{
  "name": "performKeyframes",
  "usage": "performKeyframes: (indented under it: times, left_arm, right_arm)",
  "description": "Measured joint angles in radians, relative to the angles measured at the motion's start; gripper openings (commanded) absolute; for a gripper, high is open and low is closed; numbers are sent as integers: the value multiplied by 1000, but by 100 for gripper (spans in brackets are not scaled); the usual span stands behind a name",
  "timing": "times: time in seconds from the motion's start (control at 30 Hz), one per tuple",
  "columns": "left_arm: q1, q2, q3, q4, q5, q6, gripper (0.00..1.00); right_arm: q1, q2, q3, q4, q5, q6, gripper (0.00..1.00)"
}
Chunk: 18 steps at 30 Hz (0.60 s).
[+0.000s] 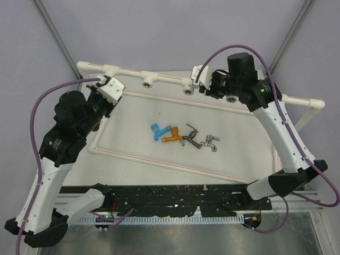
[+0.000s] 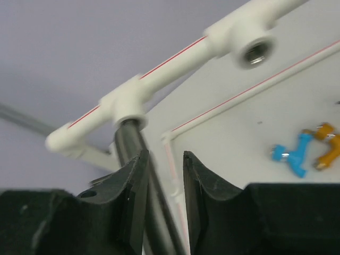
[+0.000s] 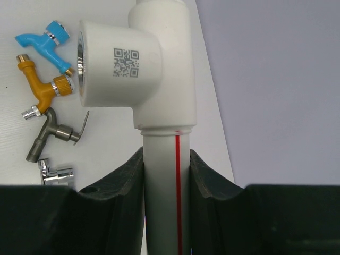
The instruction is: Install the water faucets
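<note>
A large dark-grey pipe (image 2: 127, 142) sits in the left tee (image 2: 129, 103) of the white pipe frame (image 1: 164, 78). It runs down behind my left gripper (image 2: 164, 155), whose jaws stand apart with the dark pipe and some table showing between them. In the top view the left gripper (image 1: 108, 84) is at the frame's left end. My right gripper (image 3: 166, 154) is shut on the white pipe (image 3: 159, 175) just below a QR-marked tee (image 3: 122, 69), right of middle (image 1: 205, 87). Blue (image 1: 155, 131), orange (image 1: 172, 138), dark metal (image 1: 190, 135) and chrome (image 1: 211, 142) faucets lie loose on the board.
Metal-lined sockets (image 1: 146, 81) (image 1: 188, 88) (image 1: 231, 98) face forward along the back pipe. A thinner white tube (image 1: 122, 155) with a red line borders the white board. Purple cables (image 1: 37, 122) loop off both arms.
</note>
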Motion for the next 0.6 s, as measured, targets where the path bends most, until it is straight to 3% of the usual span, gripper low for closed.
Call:
performKeyframes:
  times: [0.13,0.3,0.47,0.6]
  left_arm:
    - [-77,18,7,-9,248,-67,51]
    - [-78,80,39,-48,348,-168,65]
    - [-78,100,132,-58,249,-290,80]
    - [-78,89,197,-36,93,-346,80]
  right_arm:
    - [7,6,4,6,-3,2,5]
    - [7,8,5,8,-3,1,5]
    - [7,8,5,9,-3,1,5]
    - [7,8,5,10,-3,1,5]
